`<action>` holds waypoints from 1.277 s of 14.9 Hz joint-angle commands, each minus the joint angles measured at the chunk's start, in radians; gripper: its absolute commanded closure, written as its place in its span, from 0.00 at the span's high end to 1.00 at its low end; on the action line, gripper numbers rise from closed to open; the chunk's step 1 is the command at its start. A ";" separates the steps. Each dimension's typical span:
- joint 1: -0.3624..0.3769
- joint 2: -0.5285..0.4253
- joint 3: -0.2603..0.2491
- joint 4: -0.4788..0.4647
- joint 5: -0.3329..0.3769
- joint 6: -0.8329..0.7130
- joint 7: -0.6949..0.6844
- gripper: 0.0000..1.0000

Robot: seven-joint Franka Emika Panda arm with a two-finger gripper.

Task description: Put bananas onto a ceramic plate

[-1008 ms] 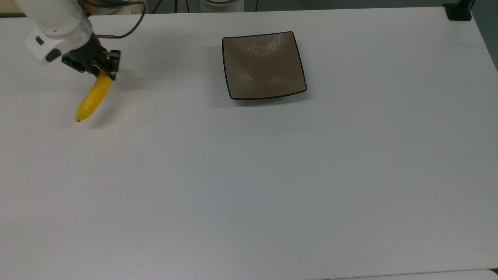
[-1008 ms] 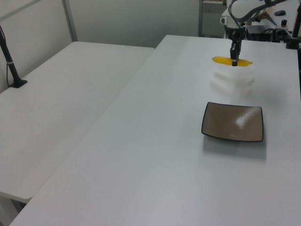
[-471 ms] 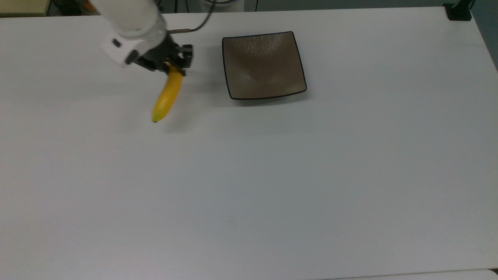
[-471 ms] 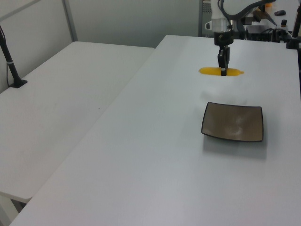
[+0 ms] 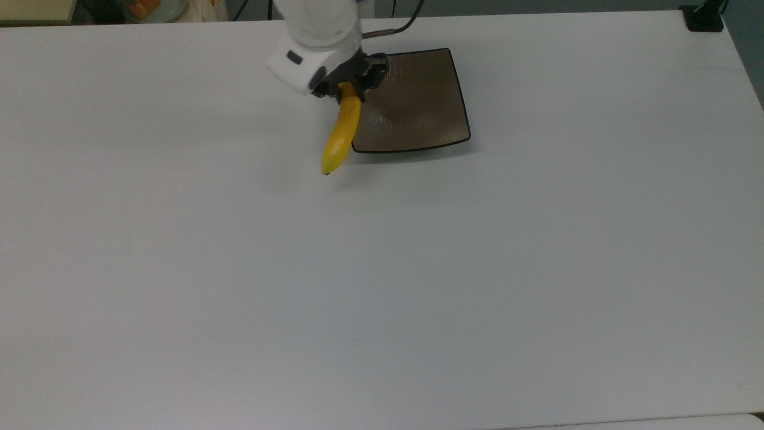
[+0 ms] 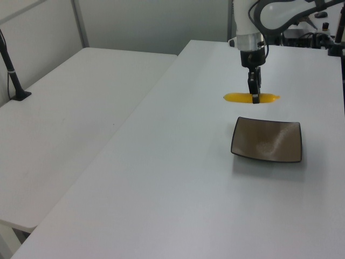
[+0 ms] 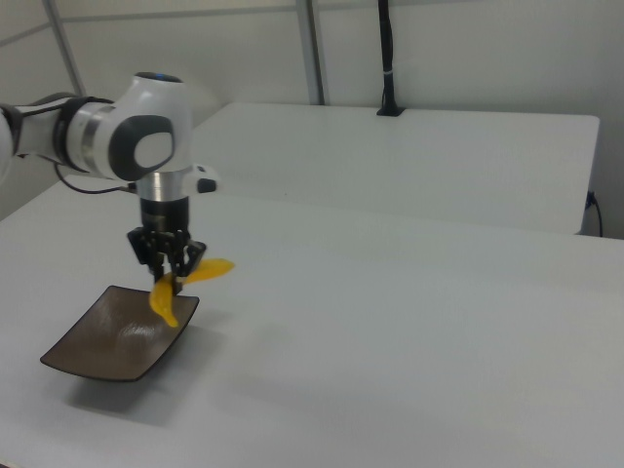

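Top view: one banana [image 5: 339, 135] clamped at upper end by tool [image 5: 352, 83], lifted off white counter [image 5: 382, 269], overlapping left edge of one square brown ceramic plate [image 5: 418, 101]. Left view: banana [image 6: 237, 97] level, crosswise under tool [image 6: 255, 97].

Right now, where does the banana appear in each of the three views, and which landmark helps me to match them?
Top view: the banana hangs from the gripper, upper centre, over the left edge of the ceramic plate.
Left view: banana, upper right, just beyond the plate.
Right view: banana, left of centre, above the plate.
Shared landmark: the plate.
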 commanded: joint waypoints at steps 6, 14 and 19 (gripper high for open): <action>0.043 -0.082 0.054 -0.063 0.010 -0.103 0.029 1.00; 0.037 -0.094 0.057 -0.004 -0.045 -0.056 0.049 1.00; 0.082 -0.111 0.051 0.009 -0.095 0.084 0.193 1.00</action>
